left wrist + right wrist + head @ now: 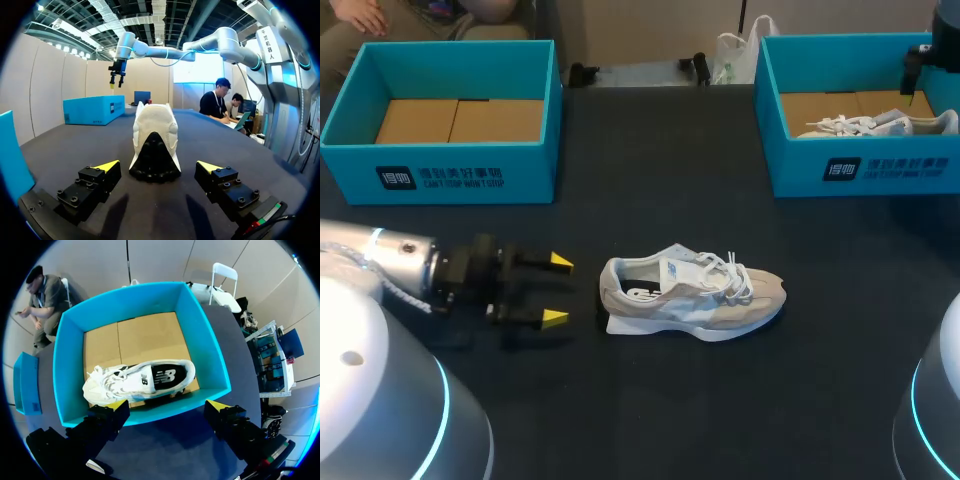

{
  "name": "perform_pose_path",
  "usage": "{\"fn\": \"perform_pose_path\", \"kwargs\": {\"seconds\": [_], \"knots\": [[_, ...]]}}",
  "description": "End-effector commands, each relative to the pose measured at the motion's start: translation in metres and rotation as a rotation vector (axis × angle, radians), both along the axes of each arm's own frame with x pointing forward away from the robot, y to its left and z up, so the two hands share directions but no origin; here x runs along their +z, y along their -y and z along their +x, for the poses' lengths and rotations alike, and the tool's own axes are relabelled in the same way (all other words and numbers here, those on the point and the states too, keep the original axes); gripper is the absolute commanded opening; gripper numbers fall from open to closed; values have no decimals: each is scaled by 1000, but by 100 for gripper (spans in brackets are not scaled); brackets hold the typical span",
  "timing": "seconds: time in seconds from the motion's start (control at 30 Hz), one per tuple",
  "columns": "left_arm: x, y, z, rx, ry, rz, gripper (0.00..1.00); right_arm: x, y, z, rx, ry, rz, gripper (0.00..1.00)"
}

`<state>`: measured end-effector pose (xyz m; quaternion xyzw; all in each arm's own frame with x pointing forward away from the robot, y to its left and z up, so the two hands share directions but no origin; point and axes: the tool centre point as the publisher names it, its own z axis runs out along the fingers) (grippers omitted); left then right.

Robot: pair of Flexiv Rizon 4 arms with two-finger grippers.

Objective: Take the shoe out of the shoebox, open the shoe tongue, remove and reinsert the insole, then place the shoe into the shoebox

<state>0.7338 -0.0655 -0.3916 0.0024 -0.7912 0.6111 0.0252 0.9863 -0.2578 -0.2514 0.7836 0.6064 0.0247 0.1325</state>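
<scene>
A beige and white shoe (690, 295) lies on its sole in the middle of the dark table, heel toward my left gripper (557, 290). That gripper stands open just short of the heel, touching nothing. In the left wrist view the shoe's heel (155, 150) sits ahead of the open left gripper (160, 166), centred on the gap between its fingers. My right gripper (917, 72) hangs above the blue shoebox (860, 165) at the back right. A second white shoe (140, 380) lies in that shoebox (215, 365), below the open right gripper (167, 405).
Another blue shoebox (440, 170) stands at the back left, with only its cardboard floor showing inside. Bare dark table lies around the shoe and toward the front edge. My arms' white bases fill both front corners.
</scene>
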Motion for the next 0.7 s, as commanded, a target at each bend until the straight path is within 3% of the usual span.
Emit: {"fn": "perform_pose_path", "kwargs": {"seconds": [0.03, 0.37, 0.7], "knots": [[-2, 15, 2, 17, -3, 3, 100, 0, 0, 0, -1, 1, 0, 100], [-10, 44, 0, 15, -33, 21, 100, 0, 0, 0, -1, 1, 0, 100], [-18, 57, -3, 9, -46, 39, 100, 0, 0, 0, -1, 1, 0, 100]]}}
